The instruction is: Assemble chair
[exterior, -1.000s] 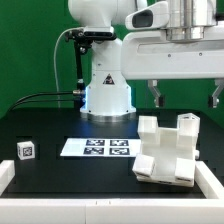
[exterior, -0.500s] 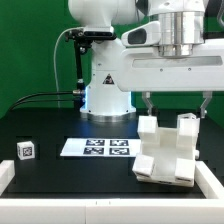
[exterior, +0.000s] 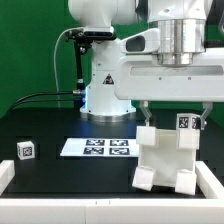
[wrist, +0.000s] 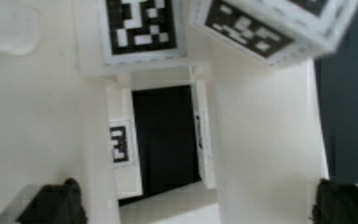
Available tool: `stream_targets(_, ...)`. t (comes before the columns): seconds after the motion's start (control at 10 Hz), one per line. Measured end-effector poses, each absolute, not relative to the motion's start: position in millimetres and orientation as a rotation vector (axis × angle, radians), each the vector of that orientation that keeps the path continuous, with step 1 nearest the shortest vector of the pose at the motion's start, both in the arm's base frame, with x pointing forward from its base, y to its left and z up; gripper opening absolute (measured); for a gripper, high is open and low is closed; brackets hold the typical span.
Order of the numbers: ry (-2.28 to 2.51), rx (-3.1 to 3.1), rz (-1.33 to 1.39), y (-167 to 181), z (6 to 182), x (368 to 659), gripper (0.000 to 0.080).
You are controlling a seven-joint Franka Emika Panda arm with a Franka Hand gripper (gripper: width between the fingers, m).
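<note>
The partly built chair (exterior: 166, 158) is a cluster of chunky white blocks with black-and-white tags, standing on the black table at the exterior view's right. My gripper (exterior: 174, 112) hangs directly over it, open wide, with one finger down on each side of its top. In the wrist view the chair (wrist: 265, 130) fills the picture, with tags along its upper parts and a dark slot in the middle. The gripper (wrist: 197, 205) shows only its two dark fingertips (wrist: 51, 203) at the edges, apart from each other. I cannot tell whether they touch the chair.
The marker board (exterior: 97, 147) lies flat in the middle of the table. A small white tagged cube (exterior: 25, 150) sits at the exterior view's left, near the white raised rim (exterior: 8, 172). The arm's base (exterior: 105, 90) and a black cable stand behind.
The gripper has come down from above until its fingers flank the chair's top. The chair now looks shifted, with a tag showing at its upper right. The jaws stayed open.
</note>
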State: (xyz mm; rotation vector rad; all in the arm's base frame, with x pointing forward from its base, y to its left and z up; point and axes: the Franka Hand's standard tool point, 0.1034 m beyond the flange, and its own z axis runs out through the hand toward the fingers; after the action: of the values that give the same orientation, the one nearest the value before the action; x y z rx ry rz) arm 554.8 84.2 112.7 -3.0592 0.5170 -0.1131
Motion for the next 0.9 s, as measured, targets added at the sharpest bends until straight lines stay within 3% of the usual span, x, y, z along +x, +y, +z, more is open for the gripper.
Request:
stream_targets(0.2, 0.518, -3.074, -0.109, 82.5, 100.9, 563.4, 0.0649)
stream_targets(0.5, 0.523, -3.075, -0.095, 83.6, 101.0, 566.7, 0.0649)
stream_targets(0.9, 0.567, -3.048, 0.060, 104.6, 118.1, 558.3, 0.0649)
